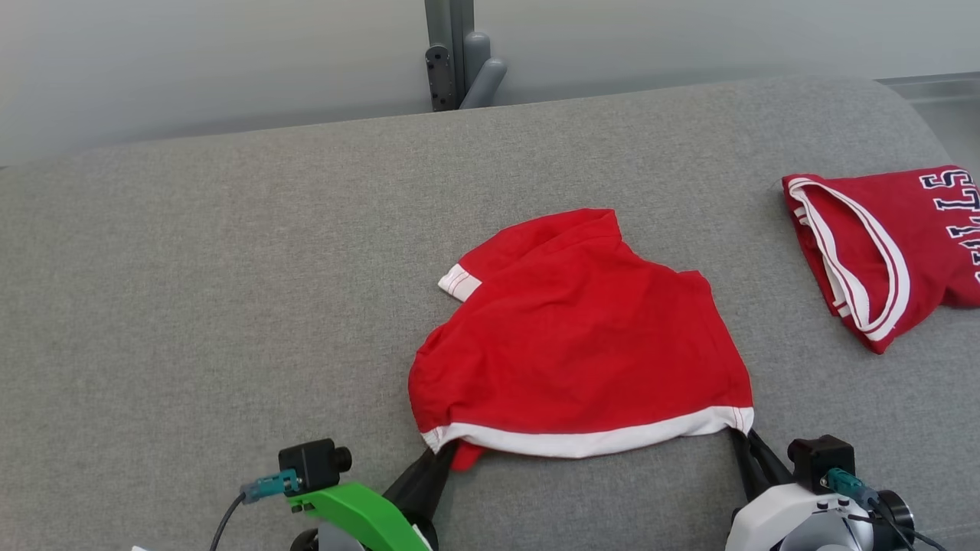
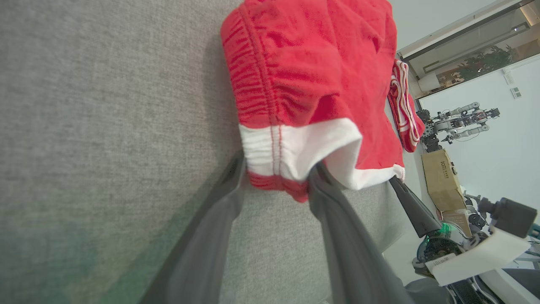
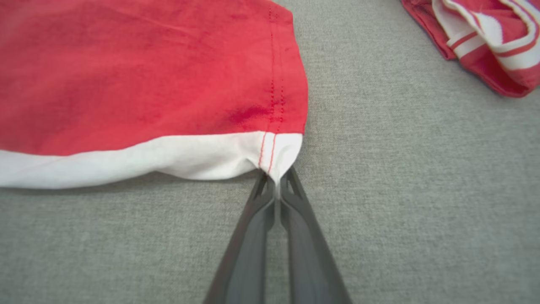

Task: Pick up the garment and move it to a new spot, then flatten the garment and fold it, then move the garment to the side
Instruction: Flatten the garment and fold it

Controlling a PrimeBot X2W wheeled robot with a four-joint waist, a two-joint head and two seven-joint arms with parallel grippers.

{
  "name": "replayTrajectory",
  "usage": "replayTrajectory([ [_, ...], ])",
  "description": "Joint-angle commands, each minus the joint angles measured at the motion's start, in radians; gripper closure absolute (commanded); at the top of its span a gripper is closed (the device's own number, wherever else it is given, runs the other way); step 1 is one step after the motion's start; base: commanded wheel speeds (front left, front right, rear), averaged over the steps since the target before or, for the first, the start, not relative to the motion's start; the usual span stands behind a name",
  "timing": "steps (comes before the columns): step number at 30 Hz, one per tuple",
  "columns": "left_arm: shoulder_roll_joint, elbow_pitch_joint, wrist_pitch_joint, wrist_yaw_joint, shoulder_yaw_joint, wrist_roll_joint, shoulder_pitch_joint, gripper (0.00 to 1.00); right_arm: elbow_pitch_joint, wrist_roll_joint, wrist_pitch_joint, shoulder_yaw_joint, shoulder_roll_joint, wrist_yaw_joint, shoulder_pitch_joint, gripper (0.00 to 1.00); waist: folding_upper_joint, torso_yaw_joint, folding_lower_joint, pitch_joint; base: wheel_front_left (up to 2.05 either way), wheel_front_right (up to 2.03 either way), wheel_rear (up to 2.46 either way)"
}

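Left claw (image 1: 440,459): head cam first. Its dark fingers reach the near-left corner of the white hem on the garment (image 1: 582,337).
Right claw (image 1: 741,442): clenched on the near-right hem corner.
Garment count: two red ones on the grey fabric surface (image 1: 191,306). This one sits mid-surface, and a lettered jersey (image 1: 880,245) lies well apart to the right.
Left wrist cam: two fingers (image 2: 228,198) are spread either side of the bunched corner, touching it. It's not actually pinched yet.
Right wrist cam: two fingers (image 3: 257,219) are pressed together, with the white corner nipped at the tips.
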Motion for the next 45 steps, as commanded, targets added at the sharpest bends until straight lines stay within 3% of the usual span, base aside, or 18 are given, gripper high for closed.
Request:
replayTrajectory([
  [1,0.014,-0.009,-0.013,-0.005,-0.006,-0.009,-0.022,1.0,0.0,0.003,0.0,0.001,-0.004,-0.001,0.001,1.0,0.0107,-0.001,0.0,0.001,0.0,0.0,0.0],
  [9,0.05,-0.053,-0.043,-0.005,-0.04,-0.003,-0.04,1.0,-0.013,0.015,0.0,0.003,-0.014,-0.001,0.007,1.0,0.0107,0.001,0.0,0.002,0.0,0.0,0.0],
  [13,0.096,-0.161,-0.041,-0.005,-0.061,0.007,-0.05,1.0,-0.091,0.088,0.009,0.011,-0.031,-0.001,-0.011,1.0,0.0107,0.002,0.0,0.004,0.0,0.0,0.0],
  [16,0.154,-0.281,-0.035,-0.002,-0.058,0.034,-0.071,1.0,-0.232,0.181,0.059,0.03,-0.081,-0.001,-0.041,1.0,0.0107,0.002,0.0,0.015,0.0,0.0,0.0],
  [21,0.259,-0.528,0.036,0.064,-0.016,0.103,-0.18,1.0,-0.607,0.37,0.223,0.017,-0.202,-0.001,-0.112,1.0,0.0107,0.009,0.0,0.091,0.0,0.0,0.0],
  [24,0.306,-0.648,0.123,0.109,0.037,0.1,-0.303,1.0,-0.79,0.464,0.348,-0.016,-0.261,-0.001,-0.221,1.0,0.0107,0.013,0.0,0.175,0.0,0.0,0.0],
  [26,0.338,-0.701,0.238,0.139,0.079,0.093,-0.478,1.0,-0.862,0.511,0.457,-0.067,-0.305,-0.001,-0.383,1.0,0.0107,0.026,0.0,0.273,0.0,0.0,0.0],
  [30,0.333,-0.632,0.376,0.154,0.093,0.118,-0.735,1.0,-0.803,0.567,0.567,-0.104,-0.294,-0.001,-0.653,1.0,0.0107,0.048,0.0,0.4,0.0,0.0,0.0],
  [35,0.253,-0.407,0.427,0.16,0.099,0.152,-1.014,1.0,-0.569,0.492,0.582,-0.089,-0.226,-0.001,-0.995,1.0,0.0107,0.057,0.0,0.493,0.0,0.0,0.0],
  [40,0.172,-0.164,0.329,0.155,0.094,0.27,-1.253,1.0,-0.316,0.344,0.432,-0.115,-0.107,-0.001,-1.288,1.0,0.0107,0.043,0.0,0.548,0.0,0.0,0.0],
  [45,0.127,0.035,0.144,0.118,0.057,0.394,-1.363,1.0,-0.156,0.322,0.273,-0.105,-0.024,-0.001,-1.403,1.0,0.0107,0.012,0.0,0.57,0.0,0.0,0.0],
])
